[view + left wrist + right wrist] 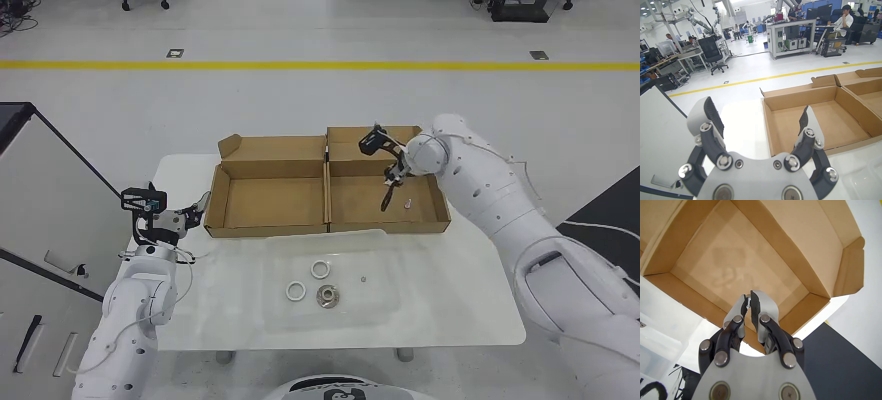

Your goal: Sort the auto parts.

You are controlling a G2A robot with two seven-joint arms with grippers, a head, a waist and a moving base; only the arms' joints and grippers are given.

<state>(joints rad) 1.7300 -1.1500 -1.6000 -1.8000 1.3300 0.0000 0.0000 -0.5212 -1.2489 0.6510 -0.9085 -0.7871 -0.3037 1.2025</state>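
Cardboard forms the right box [360, 205] in the top view's upper middle. Over it the right pincer [748, 300] is clamped on a small threaded piece [748, 303], probably a bolt. At mid-left, the left pincer [757, 105] stands apart beside the left box [270, 205]. Two white rings [321, 268] and a metal hub [327, 295] lie lower centre on the bench [470, 290].

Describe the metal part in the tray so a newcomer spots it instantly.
On the white table, a clear tray lies on the robot's side of two cardboard boxes. Three round parts cluster in it. The metal part is the only grey one; its two neighbours are white rings.
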